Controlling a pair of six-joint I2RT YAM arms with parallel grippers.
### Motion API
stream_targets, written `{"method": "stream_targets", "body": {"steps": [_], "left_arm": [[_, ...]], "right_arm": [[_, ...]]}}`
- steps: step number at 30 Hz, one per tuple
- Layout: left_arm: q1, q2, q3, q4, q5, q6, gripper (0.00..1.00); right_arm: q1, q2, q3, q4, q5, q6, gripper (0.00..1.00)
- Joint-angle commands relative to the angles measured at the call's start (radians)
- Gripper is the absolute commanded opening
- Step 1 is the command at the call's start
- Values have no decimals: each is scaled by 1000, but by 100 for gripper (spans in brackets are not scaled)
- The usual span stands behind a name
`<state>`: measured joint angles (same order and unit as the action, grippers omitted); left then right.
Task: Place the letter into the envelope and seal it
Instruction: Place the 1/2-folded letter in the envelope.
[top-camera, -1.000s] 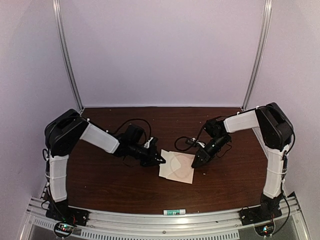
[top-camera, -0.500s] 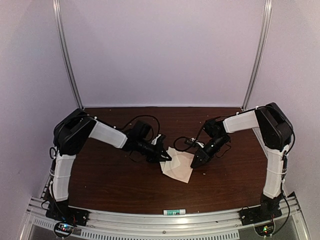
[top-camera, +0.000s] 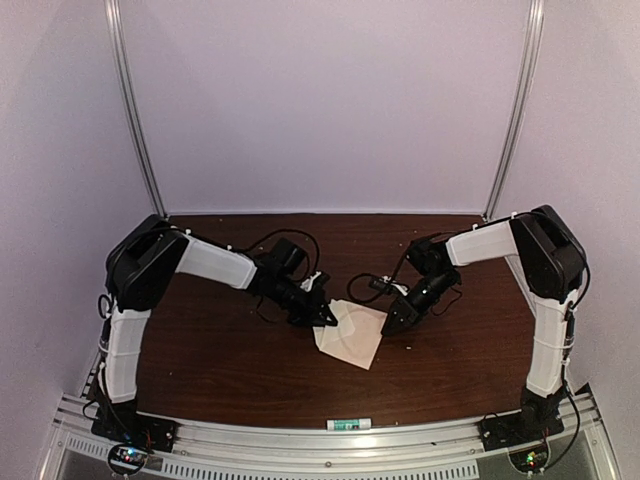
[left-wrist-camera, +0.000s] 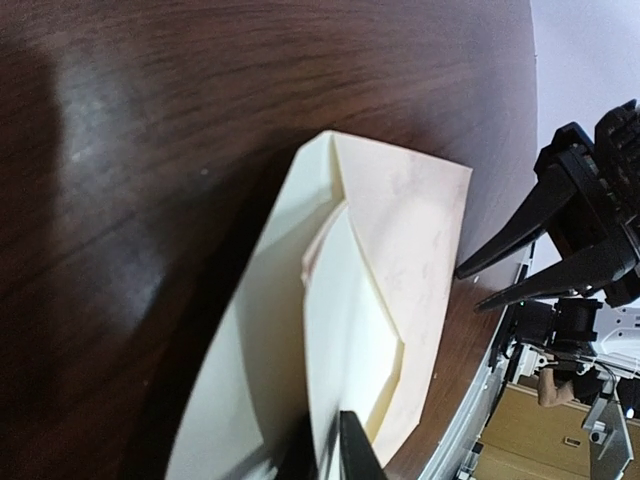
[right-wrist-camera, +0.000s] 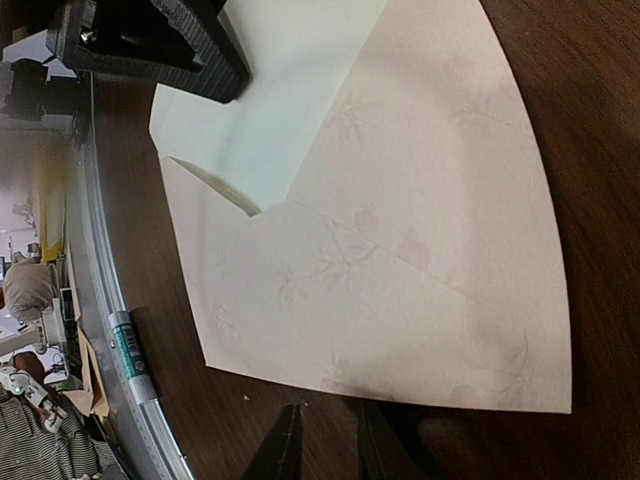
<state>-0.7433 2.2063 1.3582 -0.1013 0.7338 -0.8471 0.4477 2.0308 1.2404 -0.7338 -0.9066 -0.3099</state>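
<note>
While I count one envelope (top-camera: 352, 340) on the table (top-camera: 220, 350) with one letter (right-wrist-camera: 270, 110) poking from its mouth, it has swung cornerwise since a second ago as my left gripper (top-camera: 325, 318) reached in, whether pinching the letter's edge I cannot tell, and my right gripper (top-camera: 390, 325) stands slightly spread beside it.

Your left gripper (top-camera: 327, 319) has pushed in toward the right gripper (top-camera: 389, 326) and is now on the envelope (top-camera: 352, 342) edge. The envelope skewed beneath it, its near corner swinging away from the right gripper.
</note>
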Motion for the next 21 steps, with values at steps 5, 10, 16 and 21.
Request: {"method": "stream_targets", "body": {"steps": [5, 10, 16, 21], "left_arm": [[-4, -96, -13, -71, -67, 23, 10], [-4, -112, -30, -72, -76, 24, 9], [-4, -115, -61, -17, -58, 9, 6], [-4, -123, -78, -2, -51, 6, 5]], "right_arm": [[8, 9, -9, 12, 96, -29, 20], [7, -80, 32, 29, 102, -39, 20], [9, -2, 111, 55, 43, 1, 20], [19, 63, 126, 81, 43, 32, 19]]}}
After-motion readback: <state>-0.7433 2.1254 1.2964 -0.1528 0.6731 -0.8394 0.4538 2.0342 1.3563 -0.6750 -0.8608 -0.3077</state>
